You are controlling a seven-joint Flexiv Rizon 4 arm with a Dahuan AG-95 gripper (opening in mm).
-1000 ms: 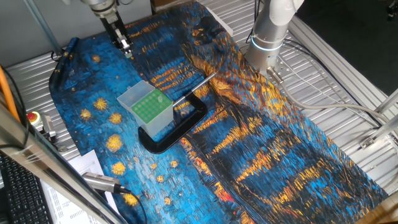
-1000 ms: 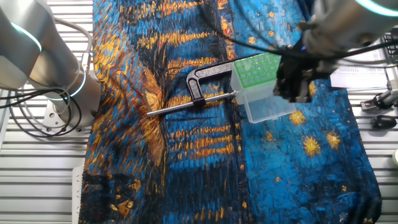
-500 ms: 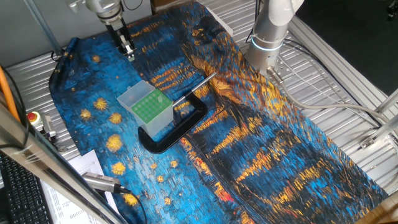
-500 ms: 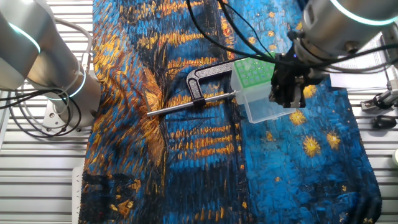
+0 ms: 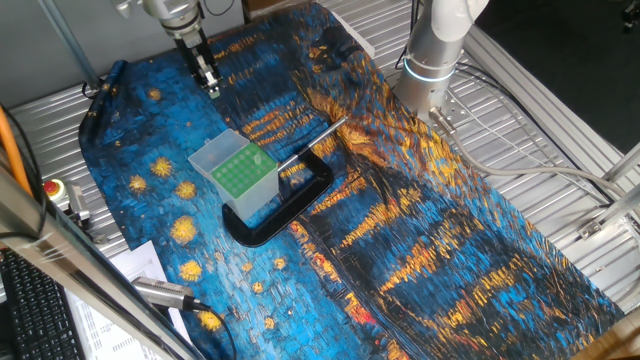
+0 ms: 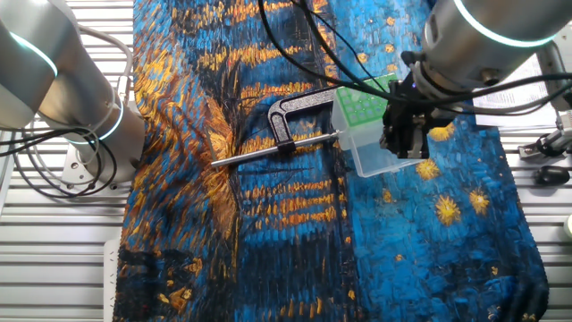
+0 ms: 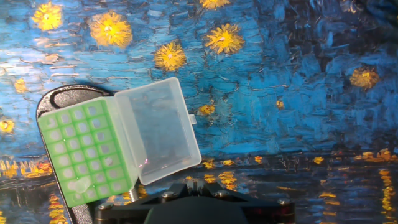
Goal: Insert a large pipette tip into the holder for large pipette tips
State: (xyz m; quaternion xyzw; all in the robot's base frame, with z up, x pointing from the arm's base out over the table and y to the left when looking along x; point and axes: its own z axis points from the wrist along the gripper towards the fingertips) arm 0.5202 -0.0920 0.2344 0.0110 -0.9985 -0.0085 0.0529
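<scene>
Found the holder for large pipette tips [image 5: 238, 172] standing on the blue and orange painted cloth [image 5: 450, 240] that covered the worktop, its green grid [image 7: 84, 152] facing up and its clear hinged lid [image 7: 158, 130] thrown open to one side. Saw it sitting inside the opening of a black C-clamp [image 5: 290, 210], with the clamp's thin metal rod [image 5: 312, 140] running out past the box across the cloth.

Noted the fingers [image 5: 208, 78] hanging from the arm, pointing down above the cloth, apart from the holder in one fixed view. In the other fixed view, saw the fingers [image 6: 402, 143] overlapping the open lid [image 6: 380, 161] beside the grid [image 6: 362, 103], with the clamp [image 6: 290, 112] to the far side of the box.

From the hand view, caught only the dark base of the hand along the bottom edge, the holder lying low and to the left.

Could not tell whether the fingers were open or closed, nor whether anything was between them. Could not make out the large pipette tip in any view; spotted only a pale smudge in one hole near the grid's lower edge, too small to identify.
</scene>
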